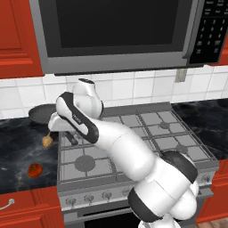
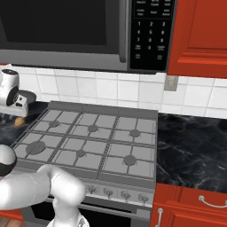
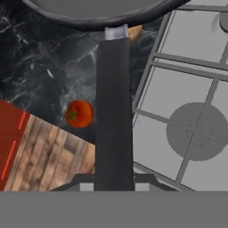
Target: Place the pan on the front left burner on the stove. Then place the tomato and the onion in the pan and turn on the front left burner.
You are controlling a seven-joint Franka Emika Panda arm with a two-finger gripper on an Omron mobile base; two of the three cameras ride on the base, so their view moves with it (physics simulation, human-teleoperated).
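Your claw is clamped on the pan's handle, holding the pan above the bench; tomato and onion lie beside the stove.

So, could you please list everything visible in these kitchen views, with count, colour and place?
Round dark grey frying pan: one, lifted over the black counter left of the stove, long black handle clamped in the gripper.
Glossy red tomato: one, on the counter, front left.
Tan pointed onion: one, on the counter below the pan.
Wide grey six-burner stove: one, centre; knobs along its front.
Large grey front left burner: one, bare.
Dark microwave: one, above the stove.
Red cabinets: above and below the counter.
White tiled wall: behind the stove.
Gripper: one, shut on the pan handle.
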